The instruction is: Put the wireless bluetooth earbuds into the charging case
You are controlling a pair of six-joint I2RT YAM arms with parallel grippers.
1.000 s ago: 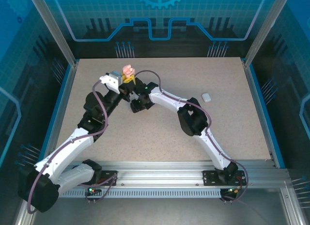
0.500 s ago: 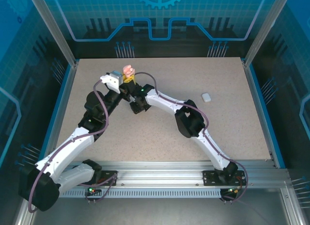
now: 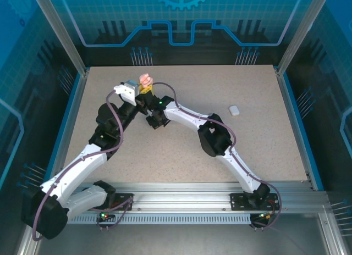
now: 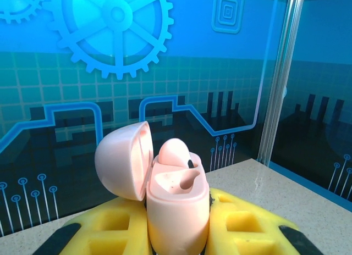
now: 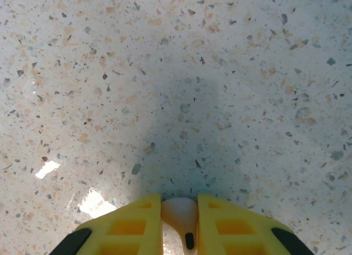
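Pink case (image 4: 176,197), lid open, clamped in our left pincer (image 4: 179,233), our right pincer (image 5: 179,206) clamped on a pale earbud (image 5: 180,214)

No readable text, labels or numbers

Your left arm (image 3: 82,159) and right arm (image 3: 242,164) are white shells with black joints, a purplish cable (image 3: 113,109) looping along each. The left tool (image 4: 176,225) and right tool (image 5: 179,216) have yellow, pocketed fingers (image 4: 110,227) with black corners.

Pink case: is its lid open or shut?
Open: the case lid is hinged back left; one bud seated, other socket empty.
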